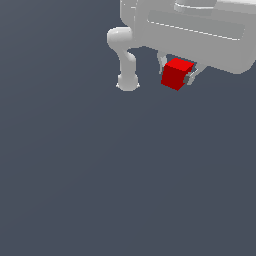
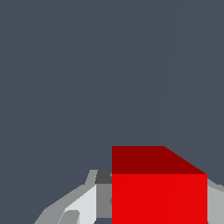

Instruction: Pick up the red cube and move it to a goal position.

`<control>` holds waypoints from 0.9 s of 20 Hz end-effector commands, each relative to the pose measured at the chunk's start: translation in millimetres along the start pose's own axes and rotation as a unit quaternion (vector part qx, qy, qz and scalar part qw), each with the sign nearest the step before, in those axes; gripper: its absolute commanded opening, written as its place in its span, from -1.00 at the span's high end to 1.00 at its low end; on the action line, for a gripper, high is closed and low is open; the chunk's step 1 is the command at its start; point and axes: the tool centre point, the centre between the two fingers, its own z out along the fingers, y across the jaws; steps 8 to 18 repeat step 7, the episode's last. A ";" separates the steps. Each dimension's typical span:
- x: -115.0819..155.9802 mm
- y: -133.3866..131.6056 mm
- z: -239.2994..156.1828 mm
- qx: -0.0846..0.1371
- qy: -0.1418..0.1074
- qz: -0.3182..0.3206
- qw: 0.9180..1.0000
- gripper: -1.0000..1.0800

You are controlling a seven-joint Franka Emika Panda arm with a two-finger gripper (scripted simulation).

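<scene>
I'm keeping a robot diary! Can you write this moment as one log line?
arm: white robot gripper | state: shut on small bright red matte cube | cube: held between the fingers | goal marker: none visible

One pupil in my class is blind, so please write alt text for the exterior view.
A white robot gripper holds a small red cube between its fingers, near the top of the picture. Parts of the robot's white arm and base show to the left of the cube, and plain dark grey fills the rest.
</scene>
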 end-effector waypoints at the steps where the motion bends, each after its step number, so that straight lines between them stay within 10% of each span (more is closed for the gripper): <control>1: -0.5 -0.7 -5.5 0.000 0.000 0.000 1.000 1.00; 18: -0.6 -1.5 -9.2 0.000 0.000 0.000 1.000 1.00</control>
